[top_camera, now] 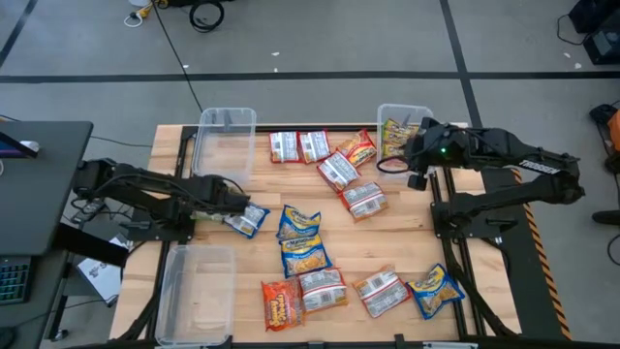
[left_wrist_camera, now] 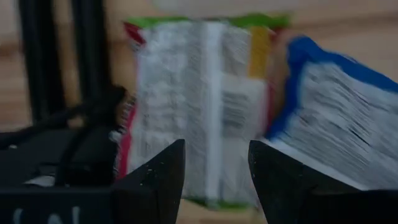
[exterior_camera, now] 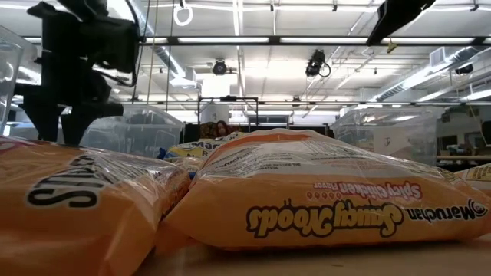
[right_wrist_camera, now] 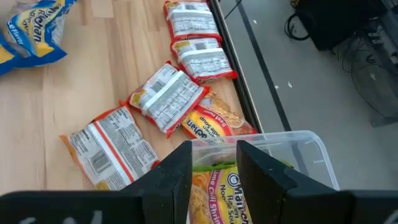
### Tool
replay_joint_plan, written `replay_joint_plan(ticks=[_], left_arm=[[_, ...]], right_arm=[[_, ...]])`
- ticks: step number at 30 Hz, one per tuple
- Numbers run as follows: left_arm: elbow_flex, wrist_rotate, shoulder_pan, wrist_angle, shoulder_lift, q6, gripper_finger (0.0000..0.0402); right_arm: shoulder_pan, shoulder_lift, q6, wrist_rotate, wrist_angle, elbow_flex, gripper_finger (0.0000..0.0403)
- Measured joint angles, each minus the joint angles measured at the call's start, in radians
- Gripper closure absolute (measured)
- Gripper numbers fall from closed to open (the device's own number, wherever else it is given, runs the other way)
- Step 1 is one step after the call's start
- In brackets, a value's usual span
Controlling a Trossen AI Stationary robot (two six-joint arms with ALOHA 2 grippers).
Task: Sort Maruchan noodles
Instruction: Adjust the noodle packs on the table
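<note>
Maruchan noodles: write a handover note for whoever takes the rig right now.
Left pincer: at the table's left side, part open over a white-backed, green-topped packet.
Right pincer: over the far-right clear bin, part open and empty, with a green-topped packet in the bin below.
Done: at most that one packet binned; the far-left bin and near-left bin look empty.
Left: a far row and a near cluster of packets lie loose on the table, unsorted.
</note>
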Motion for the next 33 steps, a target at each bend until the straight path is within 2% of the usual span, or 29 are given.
replay_joint_plan(ticks=[5, 13, 19, 26, 29, 33], left_arm=[[-0.030, -0.054, 0.003, 0.018, 0.007, -0.067, 0.0221], [-0.095, 0.008, -0.005, 0.246, 0.079, -0.038, 0.0221], [0.030, 0.066, -0.070, 0.340, 0.070, 0.018, 0.0221], [0.161, 0.092, -0.114, 0.720, 0.065, 0.294, 0.0221], [0.224, 0.128, -0.126, 0.649, 0.053, 0.390, 0.0221], [0.294, 0.089, -0.136, 0.274, 0.043, 0.386, 0.0221]], right_arm=[[0.013, 0.007, 0.044, 0.000, 0.000, 0.000, 0.0273], [0.039, 0.019, 0.050, 0.001, -0.001, 0.000, 0.0273], [0.060, 0.025, 0.059, 0.002, -0.001, 0.000, 0.0273], [0.080, 0.068, 0.069, 0.001, 0.022, 0.000, 0.0273], [0.105, 0.101, 0.073, -0.004, 0.030, 0.000, 0.0273], [0.144, 0.141, 0.102, -0.004, 0.043, -0.001, 0.0273]])
